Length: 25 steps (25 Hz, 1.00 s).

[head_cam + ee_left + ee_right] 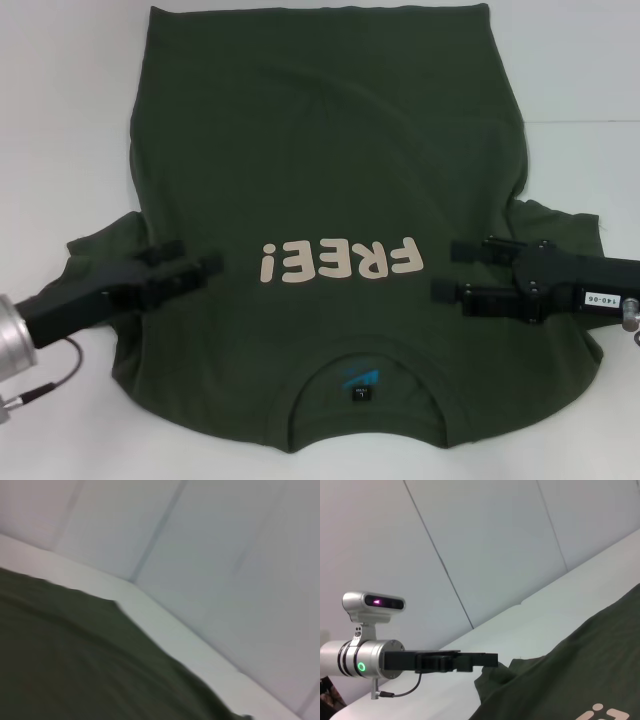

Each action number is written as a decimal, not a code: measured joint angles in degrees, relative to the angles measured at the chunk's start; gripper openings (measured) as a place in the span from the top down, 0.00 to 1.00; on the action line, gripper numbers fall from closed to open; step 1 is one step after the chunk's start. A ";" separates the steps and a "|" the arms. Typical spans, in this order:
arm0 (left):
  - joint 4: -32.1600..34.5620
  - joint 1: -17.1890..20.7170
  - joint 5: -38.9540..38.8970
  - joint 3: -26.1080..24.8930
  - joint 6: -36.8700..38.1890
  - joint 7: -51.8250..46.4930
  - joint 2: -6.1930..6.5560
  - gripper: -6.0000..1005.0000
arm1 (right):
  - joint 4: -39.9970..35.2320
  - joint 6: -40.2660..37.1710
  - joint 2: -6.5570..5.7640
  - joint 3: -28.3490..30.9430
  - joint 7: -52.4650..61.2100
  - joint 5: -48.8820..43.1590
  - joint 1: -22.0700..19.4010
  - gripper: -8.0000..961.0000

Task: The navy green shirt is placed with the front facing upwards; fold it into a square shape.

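The navy green shirt lies flat on the white table, print up, "FREE!" lettering just above the collar and blue neck label. My left tool sits over the shirt left of the lettering, fingers spread wide. My right tool hovers right of the lettering (fingers clearly spread), gripping nothing.
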 joint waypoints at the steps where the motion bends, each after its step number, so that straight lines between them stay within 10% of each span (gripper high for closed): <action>1: 0.07 0.16 0.00 -0.58 -0.72 -0.14 0.07 0.10 | 0.39 0.31 0.07 0.00 -0.01 0.34 0.00 0.06; 25: -0.15 0.92 1.06 -6.76 -24.17 -2.77 0.31 0.17 | 2.29 4.19 0.43 0.00 1.57 2.65 2.81 0.07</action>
